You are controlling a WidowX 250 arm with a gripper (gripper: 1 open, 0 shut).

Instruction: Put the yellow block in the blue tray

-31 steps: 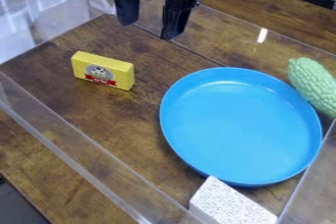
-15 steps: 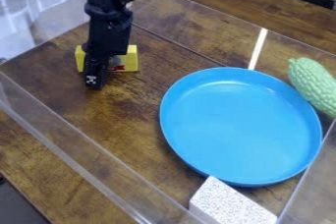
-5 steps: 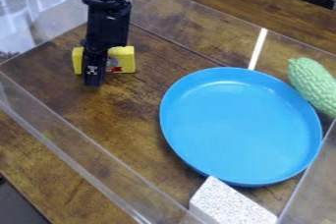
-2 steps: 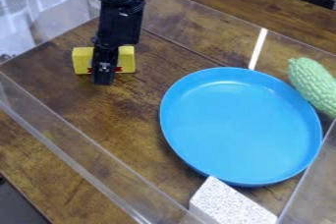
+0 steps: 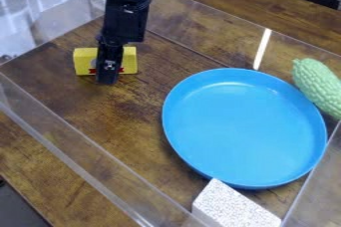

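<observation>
One green bumpy oval (image 5: 317,85) beside dish (image 5: 245,127)

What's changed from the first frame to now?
End effector came down and left in view to the yellow block, now shut; can't tell if it grips. Block turned, edged up the view. Blue tray, green object, white block unchanged.

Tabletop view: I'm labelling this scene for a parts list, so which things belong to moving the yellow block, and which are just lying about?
Part of the job:
- yellow block
- blue tray
- tool

Just lying about:
- white speckled block
- bumpy green object
</observation>
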